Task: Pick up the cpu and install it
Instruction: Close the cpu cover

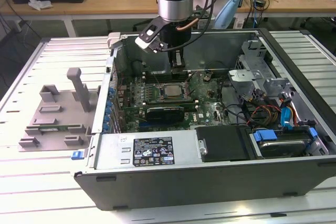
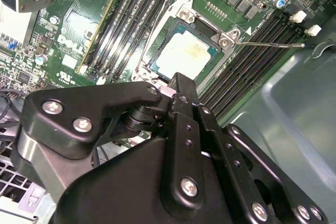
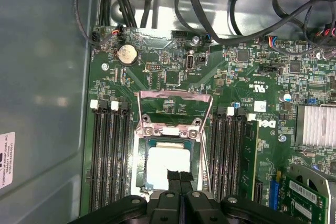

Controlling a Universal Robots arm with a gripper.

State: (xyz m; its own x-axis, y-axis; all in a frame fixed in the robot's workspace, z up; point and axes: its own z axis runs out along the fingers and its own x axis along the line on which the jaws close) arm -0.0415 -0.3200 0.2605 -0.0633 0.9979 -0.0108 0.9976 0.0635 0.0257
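Inside the open black and grey metal computer case (image 1: 210,51), the small flat square cpu (image 1: 170,91) lies in the metal-framed socket (image 3: 140,135) of the green motherboard (image 1: 207,106). Its dull silver-grey top faces straight up. Being square, it shows no long axis. In the first wrist view the cpu (image 3: 170,158) has its edges parallel to the black memory slots (image 3: 110,156) flanking the socket on both sides. The hinged silver load frame (image 3: 173,98) stands open, swung away from the chip.

The black gripper (image 1: 178,65) hangs vertically over the socket, its tips above the cpu's far edge in the exterior view. Whether they touch the chip cannot be told. In the first wrist view the gripper (image 3: 179,176) has its jaws closed together with nothing between them. The second wrist view shows the cpu (image 2: 184,56) just beyond the gripper (image 2: 177,81).

A grey plastic tray (image 1: 52,119) sits on the slatted metal table (image 1: 31,182), at the exterior view's left of the case.
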